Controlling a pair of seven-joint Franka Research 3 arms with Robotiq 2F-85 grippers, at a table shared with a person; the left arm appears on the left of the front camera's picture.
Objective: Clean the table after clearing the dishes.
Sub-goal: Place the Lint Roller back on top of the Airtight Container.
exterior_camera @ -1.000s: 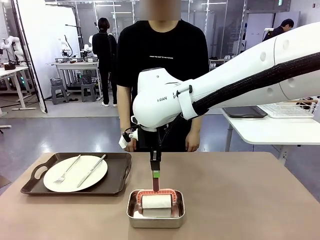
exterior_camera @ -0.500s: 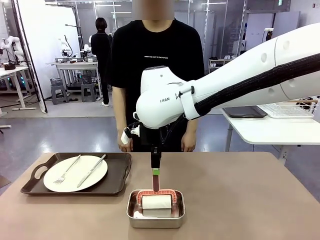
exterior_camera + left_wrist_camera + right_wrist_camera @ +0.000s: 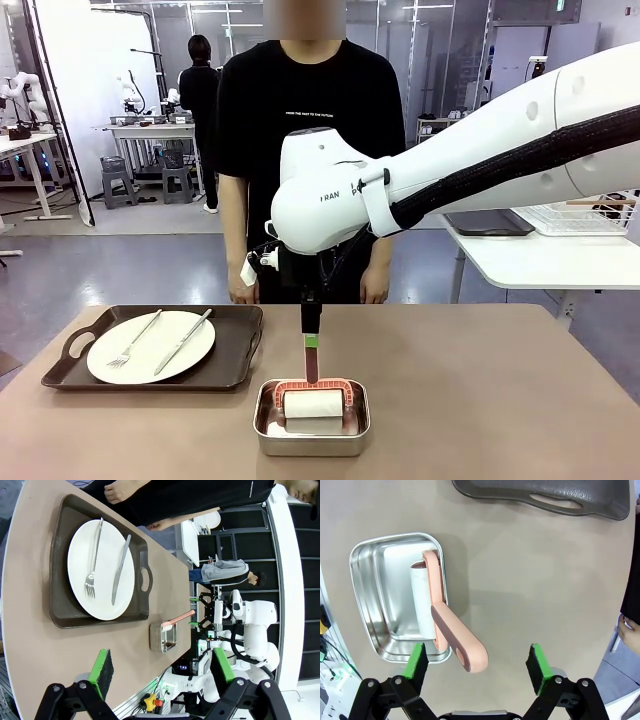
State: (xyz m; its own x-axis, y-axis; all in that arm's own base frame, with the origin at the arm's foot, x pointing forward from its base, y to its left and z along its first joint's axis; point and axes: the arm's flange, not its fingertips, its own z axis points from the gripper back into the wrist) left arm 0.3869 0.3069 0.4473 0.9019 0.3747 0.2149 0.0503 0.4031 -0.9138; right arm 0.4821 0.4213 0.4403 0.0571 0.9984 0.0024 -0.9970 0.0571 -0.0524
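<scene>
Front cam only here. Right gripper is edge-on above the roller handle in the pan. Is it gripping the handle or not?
Observer: Not gripping. In the right wrist view the right gripper has its jaws wide open. The pink roller handle sticks out of the steel pan between them and touches neither green pad.
Operator: And the left gripper's state?
Observer: The left wrist view has the left gripper open with nothing between its fingers, held above the table and clear of the tray.
</scene>
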